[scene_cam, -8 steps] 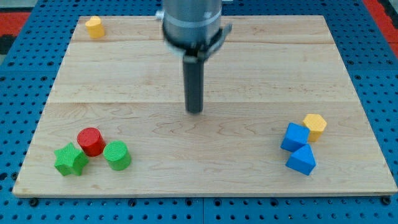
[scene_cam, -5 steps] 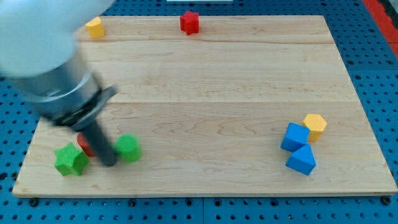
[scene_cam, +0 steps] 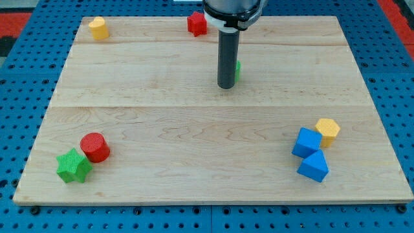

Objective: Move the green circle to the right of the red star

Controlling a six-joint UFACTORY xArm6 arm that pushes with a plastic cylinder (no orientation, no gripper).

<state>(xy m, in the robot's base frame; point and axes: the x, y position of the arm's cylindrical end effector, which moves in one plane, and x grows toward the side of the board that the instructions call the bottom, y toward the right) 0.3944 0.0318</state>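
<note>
The green circle (scene_cam: 237, 68) is almost wholly hidden behind my rod; only a thin green sliver shows at the rod's right edge, in the upper middle of the board. My tip (scene_cam: 226, 85) rests on the board just left of and below that sliver, touching or nearly touching it. The red star (scene_cam: 197, 23) sits near the board's top edge, up and to the left of the tip.
A yellow block (scene_cam: 98, 28) lies at the top left. A red cylinder (scene_cam: 94, 147) and a green star (scene_cam: 74, 166) touch at the bottom left. A yellow hexagon (scene_cam: 328, 131), a blue cube (scene_cam: 306, 143) and a blue triangle (scene_cam: 314, 167) cluster at the bottom right.
My tip swept from the bottom left up to the upper middle. The green circle left the red cylinder and green star and now sits behind the rod.
</note>
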